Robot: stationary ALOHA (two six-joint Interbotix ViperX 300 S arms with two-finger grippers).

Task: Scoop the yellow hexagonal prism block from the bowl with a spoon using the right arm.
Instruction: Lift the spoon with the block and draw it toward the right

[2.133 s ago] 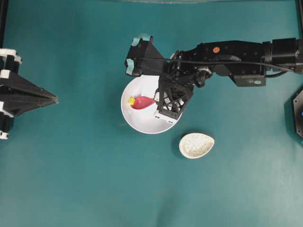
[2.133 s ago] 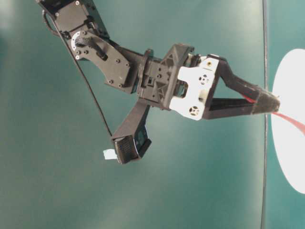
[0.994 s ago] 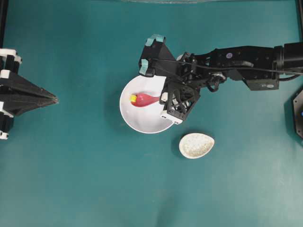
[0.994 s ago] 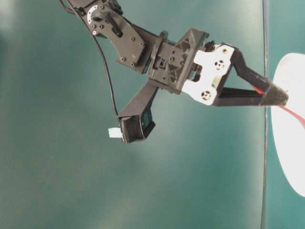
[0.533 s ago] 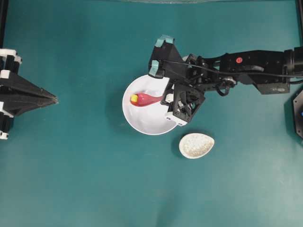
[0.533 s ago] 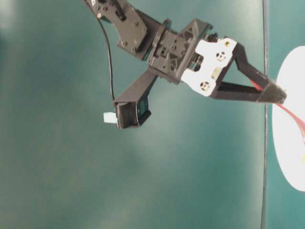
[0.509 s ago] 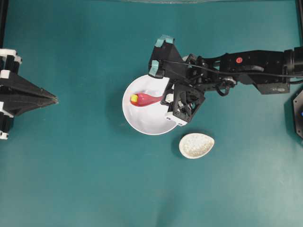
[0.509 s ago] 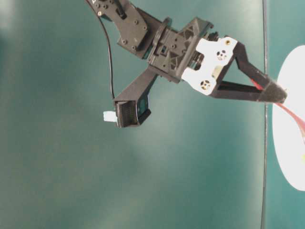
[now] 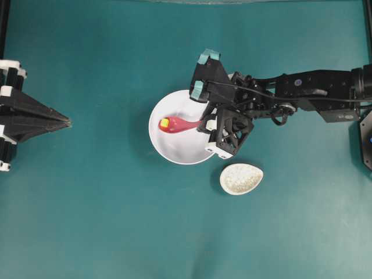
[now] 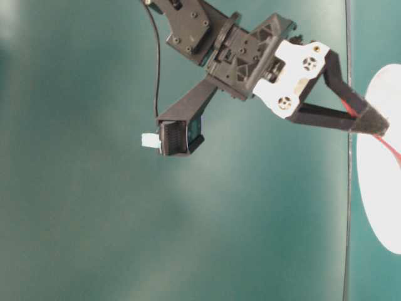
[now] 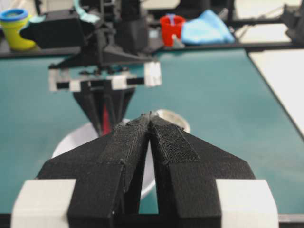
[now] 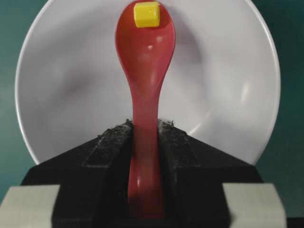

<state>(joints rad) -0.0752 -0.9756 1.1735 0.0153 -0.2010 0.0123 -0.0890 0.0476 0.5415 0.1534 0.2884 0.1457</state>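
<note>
One block, one spoon, and the block is aboard: the yellow hexagonal prism block [image 12: 146, 14] sits in the scoop of the spoon [image 12: 145, 85], right up near the far lip, over the middle of the bowl [image 12: 228, 71]. The right hand [image 12: 145, 135] is pinching the spoon's handle between its two fingers, scoop pointing away from it. So the step in hand looks like the lift-out: block caught, spoon hanging over the bowl's white hollow. What the next move calls for, I'd say, is a level carry up and clear of the rim, because that block rides close to the spoon's tip and any forward dip could tip it out. Over at the far side of the worktop [image 9: 87, 221] the left hand [image 11: 150, 118] sits pressed together, holding nothing.
</note>
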